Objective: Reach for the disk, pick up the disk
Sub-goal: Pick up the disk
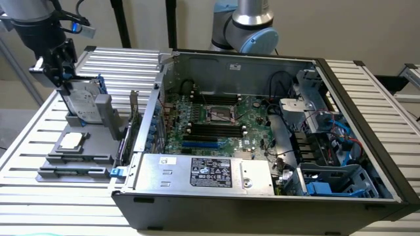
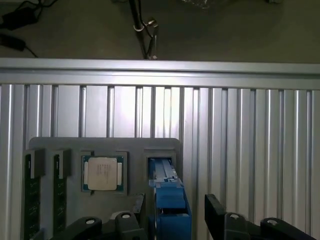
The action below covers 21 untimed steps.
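The disk point(image 1: 85, 101) stands on edge in a slot of the grey fixture point(image 1: 78, 152) at the exterior view's left, its silver face and white label showing and a blue frame along its edge. My gripper point(image 1: 62, 81) hangs over its upper end. From the wrist the disk point(image 2: 167, 200) shows as a narrow blue edge running between the two black fingers point(image 2: 216, 212). My gripper point(image 2: 175, 212) is open and straddles it. One finger is close to the blue frame; the other stands a clear gap away.
The fixture also holds a square silver chip point(image 2: 103, 173) and dark memory sticks point(image 2: 31, 200). An open computer case point(image 1: 262, 123) takes up the slatted metal table point(image 1: 125, 64) to the exterior view's right. Another arm's base point(image 1: 246, 24) stands behind it.
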Motion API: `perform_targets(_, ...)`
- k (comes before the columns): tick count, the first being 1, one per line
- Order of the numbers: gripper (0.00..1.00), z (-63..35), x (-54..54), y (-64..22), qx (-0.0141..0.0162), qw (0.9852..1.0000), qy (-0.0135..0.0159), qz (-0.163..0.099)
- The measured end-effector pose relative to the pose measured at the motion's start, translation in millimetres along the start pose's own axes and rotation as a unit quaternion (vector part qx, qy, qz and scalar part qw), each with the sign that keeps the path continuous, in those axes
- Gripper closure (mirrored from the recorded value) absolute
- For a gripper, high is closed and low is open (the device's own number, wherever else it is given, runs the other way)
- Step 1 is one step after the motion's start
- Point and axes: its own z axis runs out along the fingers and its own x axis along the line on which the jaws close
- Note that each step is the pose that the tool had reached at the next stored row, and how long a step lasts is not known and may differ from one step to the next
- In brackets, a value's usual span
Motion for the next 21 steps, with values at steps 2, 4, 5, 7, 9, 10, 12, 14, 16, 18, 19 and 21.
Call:
perform_targets(2,0.49,0.0,0.0,0.0,0.0,1.0,0.0,0.0)
perform_targets(4,0.56,0.1,0.0,0.0,0.0001,1.0,0.0,-0.001)
perform_targets(5,0.56,0.1,0.0,-0.1,0.0001,1.0,0.0,-0.001)
perform_targets(7,0.56,0.0,0.0,-0.2,0.0,1.0,0.0,-0.001)
perform_targets(9,0.56,0.1,0.0,-0.4,0.0001,1.0,0.0,-0.001)
perform_targets(10,0.56,0.0,0.0,-0.5,0.0,1.0,0.0,-0.001)
perform_targets(12,0.56,0.0,0.3,-0.7,0.0,1.0,0.0,-0.002)
perform_targets(14,0.56,0.0,0.3,-0.9,0.0,1.0,0.0005,-0.002)
perform_targets(16,0.56,0.0,0.4,-1.0,0.0,1.0,0.0009,-0.002)
perform_targets(18,0.56,0.0,0.4,-1.1,0.0,1.0,0.001,-0.002)
perform_targets(19,0.56,0.0,0.4,-1.1,0.0,1.0,0.001,-0.002)
perform_targets(21,0.56,0.0,0.6,-1.1,0.0,1.0,0.001,-0.002)
